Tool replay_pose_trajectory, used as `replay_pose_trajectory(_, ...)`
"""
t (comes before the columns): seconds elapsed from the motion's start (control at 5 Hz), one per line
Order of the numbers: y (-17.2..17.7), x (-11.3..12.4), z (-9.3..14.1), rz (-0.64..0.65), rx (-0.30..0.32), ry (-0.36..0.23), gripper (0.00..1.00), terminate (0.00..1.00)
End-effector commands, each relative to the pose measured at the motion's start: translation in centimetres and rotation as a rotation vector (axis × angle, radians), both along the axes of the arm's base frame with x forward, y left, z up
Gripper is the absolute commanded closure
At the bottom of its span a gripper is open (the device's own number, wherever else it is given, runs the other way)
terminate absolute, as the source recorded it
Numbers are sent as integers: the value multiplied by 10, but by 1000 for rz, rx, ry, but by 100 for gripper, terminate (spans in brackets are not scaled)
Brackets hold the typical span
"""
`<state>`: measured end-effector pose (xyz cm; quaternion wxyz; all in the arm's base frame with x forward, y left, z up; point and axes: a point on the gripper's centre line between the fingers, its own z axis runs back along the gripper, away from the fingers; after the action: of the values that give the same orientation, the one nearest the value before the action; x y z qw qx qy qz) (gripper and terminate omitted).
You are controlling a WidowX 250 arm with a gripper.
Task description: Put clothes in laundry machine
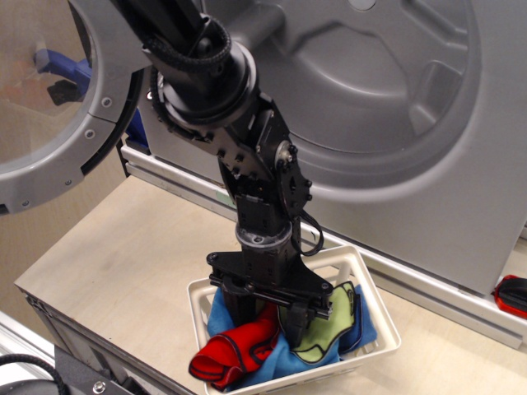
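Pincer point(268, 314): pointed straight down into the basket, fingers spaced apart; tips are sunk among the cloths at the red/green boundary. Whether cloth is actually clamped cannot be told, since the contact is hidden by the fingers.
Arm point(222, 99): black, entered from top left, wrapped with a corrugated cable sleeve; wrist is held vertical over the basket.
Basket point(380, 317): white slatted plastic, set on the counter, near its front edge, just in front of the machine's base rail.
Clothes: all seen inside the basket, none in the drum.
Red cloth point(226, 354): bunched at the front left, draped over the basket rim; left finger is pressed against its upper edge.
Green cloth point(329, 325): lime, black-stitched edge, lying right of the pincer, on top of the blue.
Blue cloth point(276, 362): at the bottom of the pile, seen at the left wall, front and right corner.
Machine point(395, 123): silver-grey front, filling the top right; large round recess is seen behind the arm.
Door point(58, 99): swung open at the left, grey rim with a clear window; blurred blue and red shapes are seen through the glass.
Counter point(123, 255): pale wood.
Red object point(512, 295): at the right edge, cropped; identity cannot be told.
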<state>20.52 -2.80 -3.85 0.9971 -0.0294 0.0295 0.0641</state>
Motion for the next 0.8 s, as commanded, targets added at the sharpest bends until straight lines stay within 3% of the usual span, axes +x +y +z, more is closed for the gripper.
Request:
replay_pose_trajectory(0.0,-4,7,-1,30,97,-93,100,0)
replay_pose_trajectory(0.2,-9,13,11,9,149,-200,100,0)
replay_pose_trajectory(0.6,-19,18,82,25,168,-384,100,0)
